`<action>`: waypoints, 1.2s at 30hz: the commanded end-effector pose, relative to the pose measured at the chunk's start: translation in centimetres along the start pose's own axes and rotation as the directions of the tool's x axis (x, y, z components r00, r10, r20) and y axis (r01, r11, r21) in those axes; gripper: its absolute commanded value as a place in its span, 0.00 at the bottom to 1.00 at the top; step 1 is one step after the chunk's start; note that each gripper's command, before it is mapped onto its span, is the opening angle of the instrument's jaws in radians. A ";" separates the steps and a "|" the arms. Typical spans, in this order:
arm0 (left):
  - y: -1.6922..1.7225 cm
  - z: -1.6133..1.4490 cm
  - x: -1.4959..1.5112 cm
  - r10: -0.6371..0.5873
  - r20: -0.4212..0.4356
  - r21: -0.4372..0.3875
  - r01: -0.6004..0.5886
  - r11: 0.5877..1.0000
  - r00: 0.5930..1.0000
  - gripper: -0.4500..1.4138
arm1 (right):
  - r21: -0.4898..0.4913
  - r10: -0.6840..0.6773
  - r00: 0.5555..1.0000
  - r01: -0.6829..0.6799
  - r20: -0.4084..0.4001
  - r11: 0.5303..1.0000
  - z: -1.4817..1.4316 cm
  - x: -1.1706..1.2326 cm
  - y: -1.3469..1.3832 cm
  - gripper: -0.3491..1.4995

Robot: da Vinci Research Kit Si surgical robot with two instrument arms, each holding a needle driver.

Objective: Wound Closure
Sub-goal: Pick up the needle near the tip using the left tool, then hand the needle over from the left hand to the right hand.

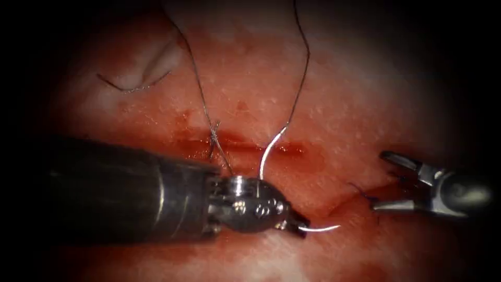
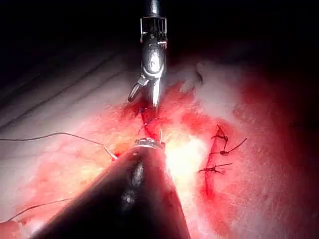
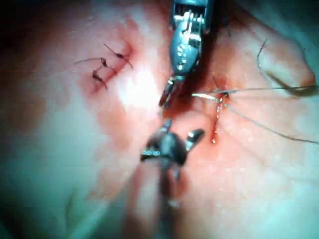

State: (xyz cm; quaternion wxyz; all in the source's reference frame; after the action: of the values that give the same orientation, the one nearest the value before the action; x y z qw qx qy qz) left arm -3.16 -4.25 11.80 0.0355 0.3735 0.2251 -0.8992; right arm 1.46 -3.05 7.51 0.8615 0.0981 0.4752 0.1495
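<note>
Gripping the needle (image 1: 292, 172) near its pointed end, the left tool (image 1: 298, 227) is recorded with its jaws clamped together on the steel, a short bright length of the point projecting beyond them toward the endoscope view's right. From the jaws the needle's curve is seen arching back over the tool's wrist and up to the cut (image 1: 245, 145), where its swaged end meets the thread (image 1: 301, 78) at the cut's line; whether that end is in the tissue (image 1: 365, 99) or lying on it cannot be told. A second strand with a small knot (image 1: 214, 130) is noted at the cut, left of the needle. The right tool (image 1: 377, 181) is noted well to the right of the cut, jaws spread apart and holding nothing, its open mouth facing left toward the needle's point. The exposed point is judged to lie along a roughly left-right axis, aimed at the right tool; the left tool is the one in contact, the right tool apart from it across bare tissue stained with red fluid (image 1: 313, 162).
</note>
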 end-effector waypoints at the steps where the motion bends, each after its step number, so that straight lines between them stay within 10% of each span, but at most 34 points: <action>1: -0.03 -0.03 -0.02 0.071 -0.047 0.009 -0.070 0.997 0.996 0.00 | 0.017 0.042 0.999 -0.041 -0.020 0.999 0.15 0.01 -0.01 0.74; 8: 0.02 -0.37 -0.17 0.324 -0.290 -0.027 -0.347 0.938 0.900 0.00 | 0.085 0.213 0.970 -0.204 -0.116 0.975 0.37 -0.01 0.26 0.74; 13: -0.08 -0.56 -0.28 0.382 -0.464 -0.018 -0.440 0.898 0.799 0.00 | 0.239 0.418 0.869 -0.361 -0.264 0.902 0.63 -0.01 0.53 0.74; 24: -0.12 -0.73 -0.47 0.432 -0.573 0.014 -0.519 0.855 0.696 0.00 | 0.452 0.663 0.680 -0.507 -0.313 0.734 1.48 0.13 0.68 0.74; 36: -0.16 -0.76 -0.53 0.442 -0.603 0.029 -0.535 0.844 0.664 0.00 | 0.502 0.713 0.625 -0.527 -0.318 0.686 1.78 0.18 0.65 0.74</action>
State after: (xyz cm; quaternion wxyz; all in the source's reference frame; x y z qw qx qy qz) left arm -2.27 -3.82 11.71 0.2325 0.6754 0.1830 -0.6754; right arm 2.88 -2.40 8.48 0.5697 0.3733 0.6302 0.3728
